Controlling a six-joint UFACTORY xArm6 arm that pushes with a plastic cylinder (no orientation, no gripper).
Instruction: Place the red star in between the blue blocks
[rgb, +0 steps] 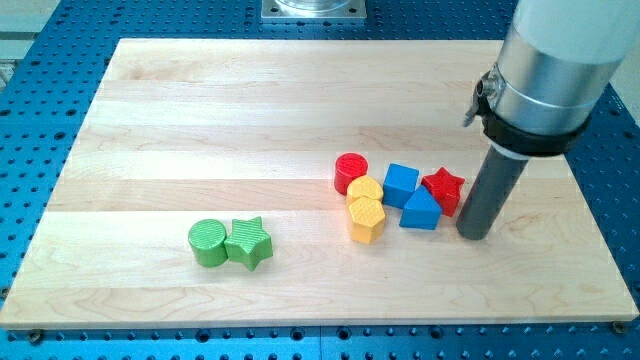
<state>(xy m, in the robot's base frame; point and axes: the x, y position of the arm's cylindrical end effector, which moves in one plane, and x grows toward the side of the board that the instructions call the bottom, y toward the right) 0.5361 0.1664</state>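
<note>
Nearest you sit the green star (249, 243) and green cylinder (208, 243), while the red star (443, 189) touches the blue cube (400, 184) and blue wedge (421, 210) from the view's right, not yet between them; with no hand fitted, my tip (476, 234) rests just right of it.

On the surface (200, 120), a tight cluster lies right of centre: the red cylinder (351, 172) at its upper left, the two yellow blocks (365, 192) (366, 219) touching below it, one stacked toward the view's bottom of the other. To their right sit the blue cube (401, 184) and, just below and right of it, the blue triangular block (421, 210), with the red star (443, 189) touching both on their right side and my tip (476, 234) just beside the star on the view's right. Well apart, toward the lower left, the green cylinder (209, 243) lies touching the green star (249, 243) on its right.
</note>
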